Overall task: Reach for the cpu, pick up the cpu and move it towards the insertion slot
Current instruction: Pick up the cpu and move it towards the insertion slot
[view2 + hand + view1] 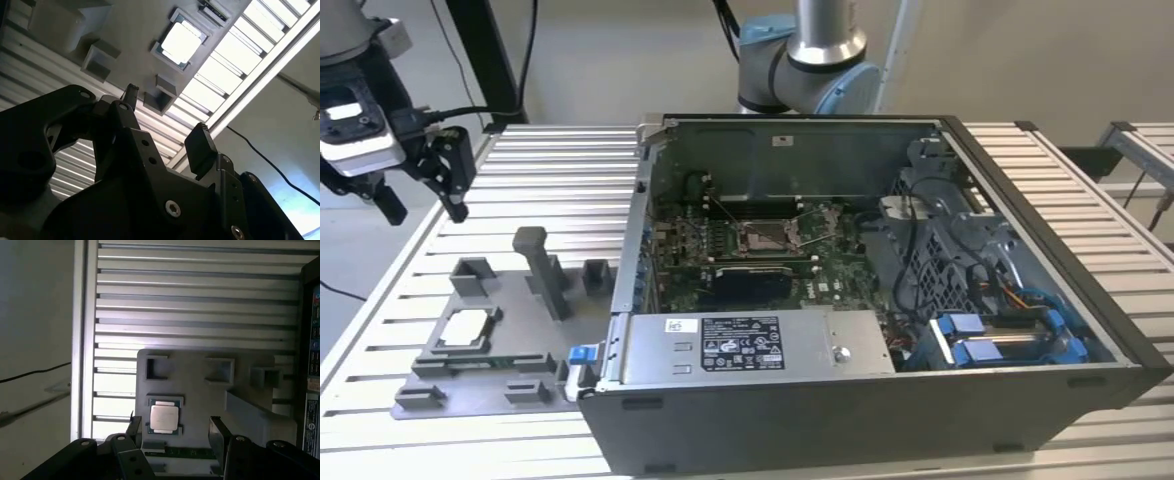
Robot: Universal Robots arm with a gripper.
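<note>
Gripper (pixel 420 205) hovers apart from the grey fixture plate (pixel 520 340), fingers spread, holding nothing. Trouble brewing if it comes down off-centre: a finger could strike the recess walls and tip the chip. Cpu (pixel 164 417) lies flat in that plate's recess, thin, square, pale silver face up.
</note>
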